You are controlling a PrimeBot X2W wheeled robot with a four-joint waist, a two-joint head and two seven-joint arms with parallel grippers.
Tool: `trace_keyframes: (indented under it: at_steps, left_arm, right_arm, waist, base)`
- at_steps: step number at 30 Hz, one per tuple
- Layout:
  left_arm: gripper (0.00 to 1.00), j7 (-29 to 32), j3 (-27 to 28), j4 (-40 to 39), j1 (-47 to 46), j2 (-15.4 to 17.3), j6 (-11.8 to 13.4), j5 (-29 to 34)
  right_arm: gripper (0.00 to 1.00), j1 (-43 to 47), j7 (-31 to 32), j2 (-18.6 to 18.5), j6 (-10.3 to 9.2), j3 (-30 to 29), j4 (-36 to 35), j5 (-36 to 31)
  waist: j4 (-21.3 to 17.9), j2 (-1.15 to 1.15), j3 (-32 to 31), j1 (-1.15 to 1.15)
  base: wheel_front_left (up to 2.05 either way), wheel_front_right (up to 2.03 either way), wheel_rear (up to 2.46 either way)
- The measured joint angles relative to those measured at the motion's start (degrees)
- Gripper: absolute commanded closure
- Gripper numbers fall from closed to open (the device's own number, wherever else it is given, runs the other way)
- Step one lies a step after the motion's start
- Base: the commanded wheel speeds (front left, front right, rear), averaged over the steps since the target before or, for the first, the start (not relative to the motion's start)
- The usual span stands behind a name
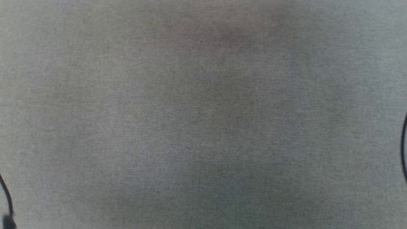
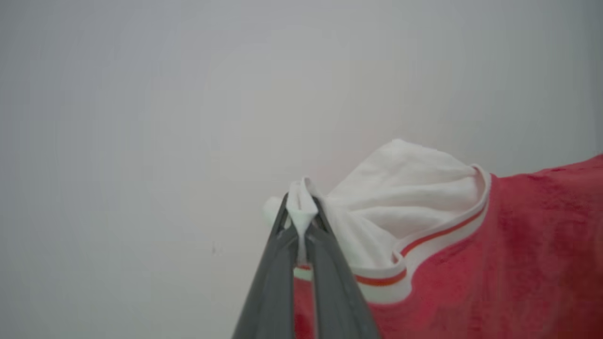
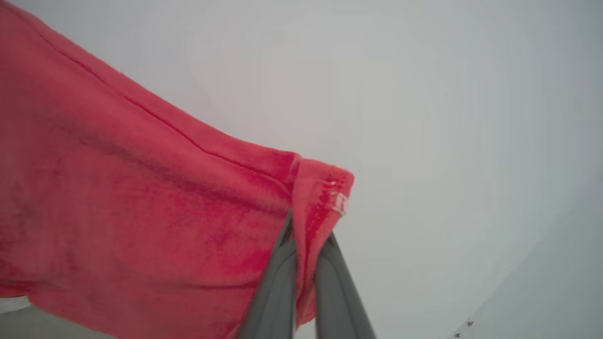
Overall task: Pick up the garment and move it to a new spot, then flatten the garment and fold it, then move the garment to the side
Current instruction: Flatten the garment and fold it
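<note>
Red garment [image 2: 518, 245] spans between both tools. Left tool [image 2: 301, 207] pinches white sleeve edge, cloth trailing to its right; right tool [image 3: 308, 230] pinches red hem corner, cloth spreading left in its view.

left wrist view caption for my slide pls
Close-up: left end effector pinching the red garment by its white sleeve.

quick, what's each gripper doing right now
Left gripper: shut on the white sleeve of the small red jersey garment.
Right gripper: shut on that garment's red corner.
</note>
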Motion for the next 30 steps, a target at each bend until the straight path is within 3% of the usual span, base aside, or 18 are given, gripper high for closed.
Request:
trace_keyframes:
  at_steps: [6,12,16,19,23,30]
  left_arm:
    - [1.0,0.6,-3.5,3.7,12.3,-0.7,-3.2,-0.8]
    - [1.0,8.4,-8.3,0.7,21.6,-0.8,-3.5,-6.5]
    - [1.0,16.8,-11.7,-6.7,28.9,2.5,-3.6,-13.3]
    - [1.0,21.6,-13.9,-12.3,34.2,6.2,-3.6,-17.9]
    - [1.0,25.6,-14.6,-19.0,40.6,10.6,-3.5,-22.6]
    - [1.0,29.5,-15.7,-35.1,50.6,18.4,3.5,-28.4]
  right_arm:
    - [1.0,6.4,1.2,1.6,0.0,2.2,8.0,3.1]
    - [1.0,12.5,4.6,3.0,0.01,5.1,11.8,10.5]
    - [1.0,17.8,9.2,3.5,0.0,8.6,11.7,17.4]
    - [1.0,22.2,12.4,3.0,0.0,11.6,8.1,22.4]
    - [1.0,29.6,17.0,-0.4,0.0,15.7,0.0,28.0]
    - [1.0,46.5,28.4,-9.2,-0.01,19.4,-21.8,37.3]
  waist:
    - [0.9,0.0,-0.6,0.0]
    - [1.6,0.0,-1.6,0.0]
    - [1.9,0.0,-2.7,0.0]
    - [1.9,0.0,-3.6,0.0]
    - [2.0,0.0,-4.8,0.0]
    - [2.3,0.0,-6.1,0.0]
  base:
    - [0.0,0.0,0.0]
    - [0.0,0.0,0.0]
    - [0.0,0.0,0.0]
    - [0.0,0.0,0.0]
    - [0.0,0.0,0.0]
    - [0.0,0.0,0.0]
